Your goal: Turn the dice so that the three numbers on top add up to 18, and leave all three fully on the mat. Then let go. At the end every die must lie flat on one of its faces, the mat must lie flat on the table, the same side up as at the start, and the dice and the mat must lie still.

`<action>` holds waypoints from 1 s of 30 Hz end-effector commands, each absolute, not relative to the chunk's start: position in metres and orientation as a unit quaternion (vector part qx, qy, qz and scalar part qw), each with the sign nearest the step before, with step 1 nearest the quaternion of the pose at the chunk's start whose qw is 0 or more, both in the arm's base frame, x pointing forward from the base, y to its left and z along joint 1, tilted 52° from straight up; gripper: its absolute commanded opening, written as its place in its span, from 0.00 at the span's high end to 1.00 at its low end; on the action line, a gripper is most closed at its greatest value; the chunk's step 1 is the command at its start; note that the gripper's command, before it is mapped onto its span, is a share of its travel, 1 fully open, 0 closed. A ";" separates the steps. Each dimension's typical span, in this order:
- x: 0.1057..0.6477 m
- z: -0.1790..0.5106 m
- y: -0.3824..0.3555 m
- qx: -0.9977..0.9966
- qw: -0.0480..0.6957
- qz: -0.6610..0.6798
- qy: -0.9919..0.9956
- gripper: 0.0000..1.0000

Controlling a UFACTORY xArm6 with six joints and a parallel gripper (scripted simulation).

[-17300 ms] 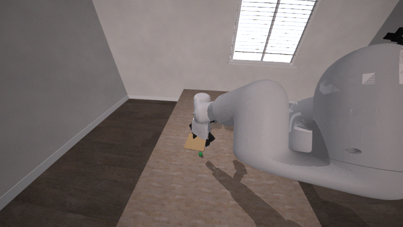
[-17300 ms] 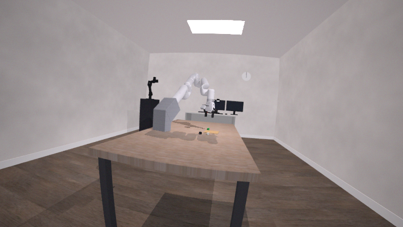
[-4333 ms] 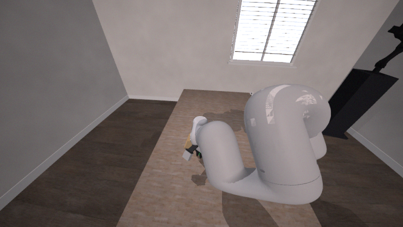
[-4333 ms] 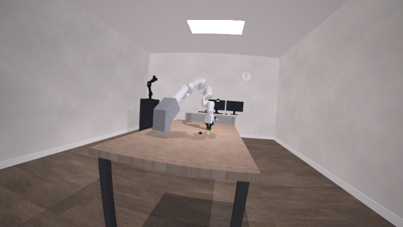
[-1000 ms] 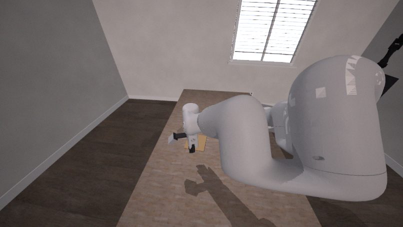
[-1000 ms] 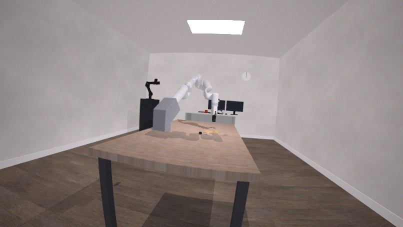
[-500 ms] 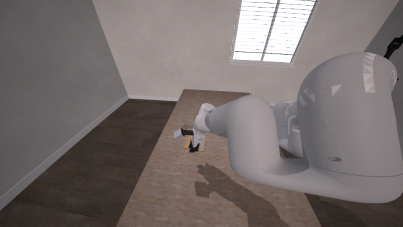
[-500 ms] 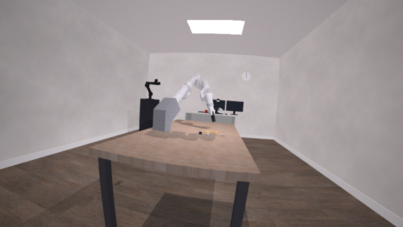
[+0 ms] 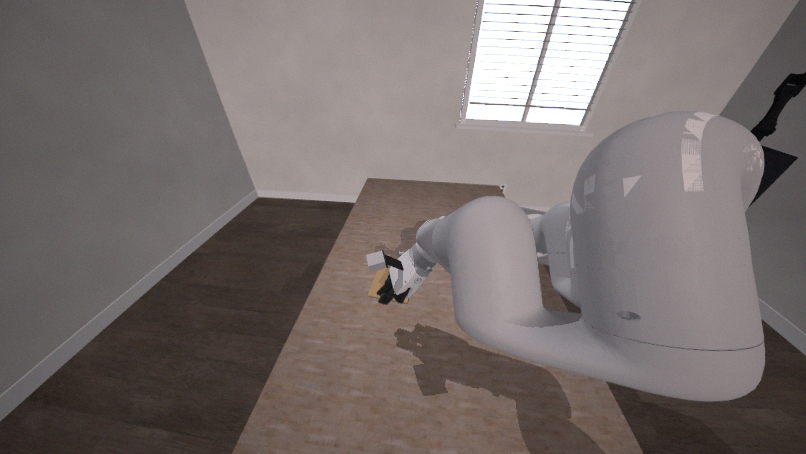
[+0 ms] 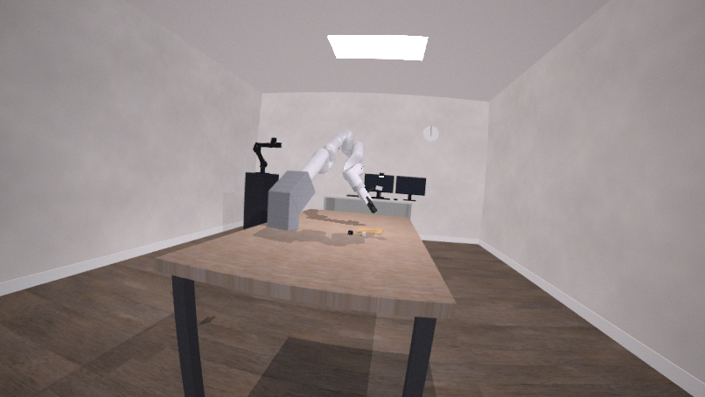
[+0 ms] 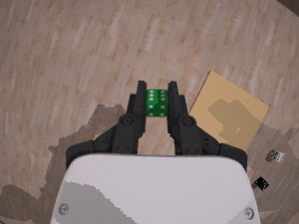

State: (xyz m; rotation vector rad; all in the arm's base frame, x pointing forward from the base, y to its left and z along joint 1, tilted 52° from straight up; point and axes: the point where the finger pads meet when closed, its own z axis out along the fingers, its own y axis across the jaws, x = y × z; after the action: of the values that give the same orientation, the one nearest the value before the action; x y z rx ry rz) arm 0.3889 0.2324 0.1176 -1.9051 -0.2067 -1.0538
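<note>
My black two-finger gripper [image 11: 156, 103] | narrow, pinching the small green die with white dots [image 11: 156, 102] | up above the wooden table [image 11: 73, 48]

i see a matt, pale wood-grain table [image 10: 315, 266] with dark legs. the arm's [image 9: 665, 253] white shell looks like glossy, smooth plastic. the mat [image 11: 227, 116] looks flat, tan and matt, like card. the green die [image 11: 156, 103] looks smooth between matt black fingers.
</note>
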 end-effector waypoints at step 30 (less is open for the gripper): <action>0.384 0.110 0.240 -0.664 0.471 -0.581 0.011 0.85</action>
State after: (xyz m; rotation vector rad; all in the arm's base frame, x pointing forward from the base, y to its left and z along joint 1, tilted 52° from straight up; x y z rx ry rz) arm 0.3837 0.2361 0.1135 -1.6277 0.0246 -1.4204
